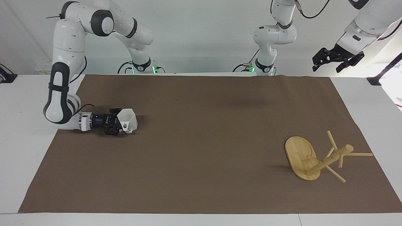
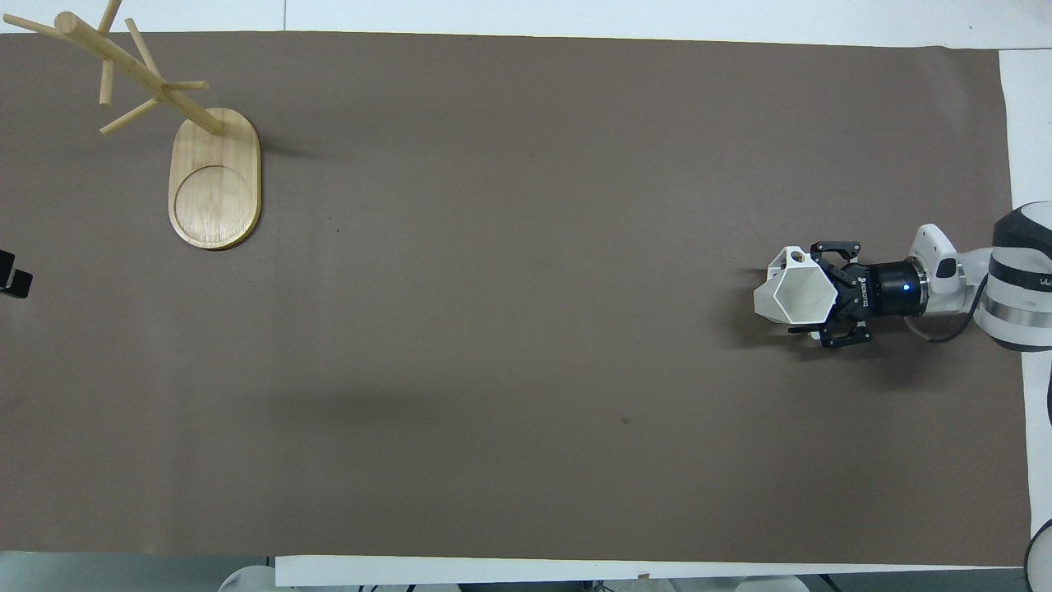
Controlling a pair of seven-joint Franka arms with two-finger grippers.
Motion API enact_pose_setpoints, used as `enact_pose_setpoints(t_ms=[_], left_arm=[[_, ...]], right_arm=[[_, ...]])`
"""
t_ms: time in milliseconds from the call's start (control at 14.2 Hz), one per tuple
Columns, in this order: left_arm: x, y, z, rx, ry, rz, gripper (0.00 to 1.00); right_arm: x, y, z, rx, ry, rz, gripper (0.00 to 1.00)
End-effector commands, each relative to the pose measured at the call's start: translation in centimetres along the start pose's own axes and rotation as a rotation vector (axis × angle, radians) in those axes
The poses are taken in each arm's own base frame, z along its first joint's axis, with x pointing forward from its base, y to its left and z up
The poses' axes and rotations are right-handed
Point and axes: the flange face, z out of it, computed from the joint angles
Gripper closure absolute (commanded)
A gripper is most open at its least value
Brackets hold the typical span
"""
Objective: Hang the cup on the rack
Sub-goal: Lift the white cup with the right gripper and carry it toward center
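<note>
From across the table, your right gripper point(image 1: 116, 125) lies low near the right arm's edge, jaws open around the cup point(image 1: 128, 121). The left gripper point(image 1: 336, 57) waits raised, jaws spread. From overhead, the rack point(image 2: 214, 177) stands bare near the corner at the left arm's end; gripping, carrying and hanging remain.

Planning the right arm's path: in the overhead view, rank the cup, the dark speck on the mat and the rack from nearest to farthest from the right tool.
1. Cup: at the right tool, toward the right arm's end.
2. Dark speck: on the mat, mid-table, nearer the robots than the cup.
3. Rack: standing toward the left arm's end, farther from the robots.
</note>
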Motion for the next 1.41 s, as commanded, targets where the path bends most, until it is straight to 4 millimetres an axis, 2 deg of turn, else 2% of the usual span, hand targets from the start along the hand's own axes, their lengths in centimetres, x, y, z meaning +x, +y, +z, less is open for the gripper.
enact_pose_setpoints(t_ms=[0,212,283,353,424,565,636,707,777,918,1130,1342], left_arm=[[-0.7,0.5,0.4,-0.006,-0.009,-0.007,0.00],[-0.6,0.5,0.4,-0.005,-0.004,-0.007,0.00],[-0.6,0.5,0.4,-0.004,-0.003,-0.007,0.00],[-0.6,0.5,0.4,-0.004,-0.003,-0.007,0.00],[-0.6,0.5,0.4,-0.003,-0.001,-0.007,0.00],[-0.6,0.5,0.4,-0.003,-0.001,-0.006,0.00],[-0.5,0.7,0.3,-0.002,0.002,-0.004,0.00],[-0.4,0.7,0.3,-0.001,0.011,-0.007,0.00],[-0.2,0.7,0.2,0.000,0.023,-0.023,0.00],[0.2,1.4,0.2,0.002,0.050,-0.044,0.00],[0.8,3.0,0.2,0.007,0.084,-0.052,0.00],[3.0,10.9,2.7,0.002,0.152,-0.142,0.00]], right_arm=[[0.7,-0.3,0.3,-0.027,-0.005,-0.045,0.00],[0.6,-0.1,0.9,-0.019,-0.014,-0.047,0.00],[0.6,-0.1,0.9,-0.020,-0.017,-0.044,0.03],[0.6,-0.1,0.9,-0.021,-0.018,-0.044,0.10],[0.6,-0.1,0.9,-0.022,-0.020,-0.044,0.28],[0.7,0.2,1.2,-0.014,-0.021,-0.042,0.46],[1.1,0.5,2.0,0.000,-0.019,-0.041,0.50],[2.3,1.2,2.2,-0.009,-0.014,-0.064,0.51],[4.4,2.4,3.4,-0.009,-0.011,-0.102,0.54],[7.3,4.2,6.6,-0.004,0.016,-0.051,0.55],[11.8,7.4,14.7,0.002,0.009,-0.019,0.55],[15.1,9.5,23.2,-0.053,0.011,0.030,0.55]])
